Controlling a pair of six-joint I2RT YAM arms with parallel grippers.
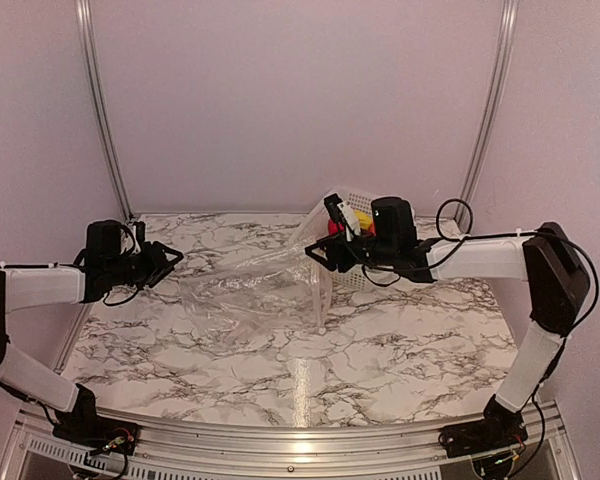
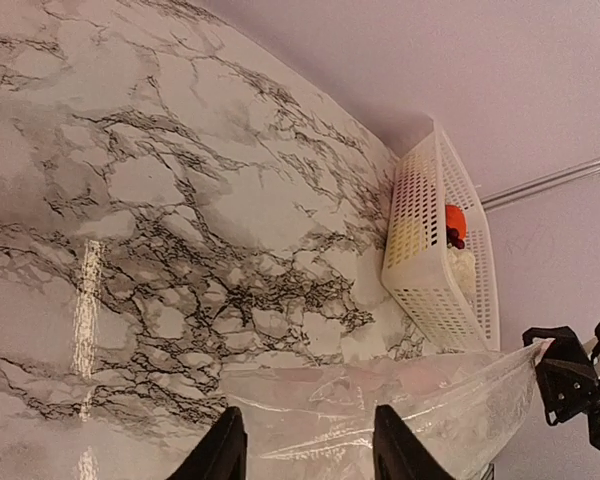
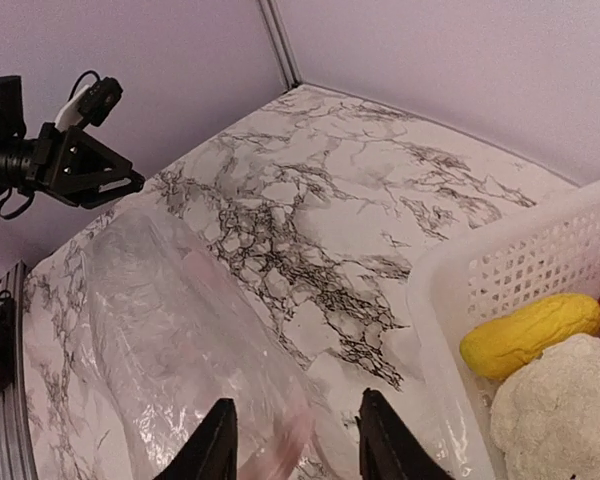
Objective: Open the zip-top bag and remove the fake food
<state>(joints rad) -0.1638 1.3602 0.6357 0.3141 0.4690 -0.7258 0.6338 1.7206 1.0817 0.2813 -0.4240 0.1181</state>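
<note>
Lab cell: aluminium-framed panels (image 1: 300, 100), marble-print table (image 1: 380, 350)

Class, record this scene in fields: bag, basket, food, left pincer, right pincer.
bag: zip-top bag, clear, crumpled on table, no food seen inside
basket: white, perforated, at table's back
food: yellow piece, white lumpy piece, orange piece, all in basket
left pincer: open, bag just ahead
right pincer: open, bag edge between its fingers

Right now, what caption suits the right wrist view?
Right gripper straddles the clear bag edge, beside a white basket holding toy food.
</note>
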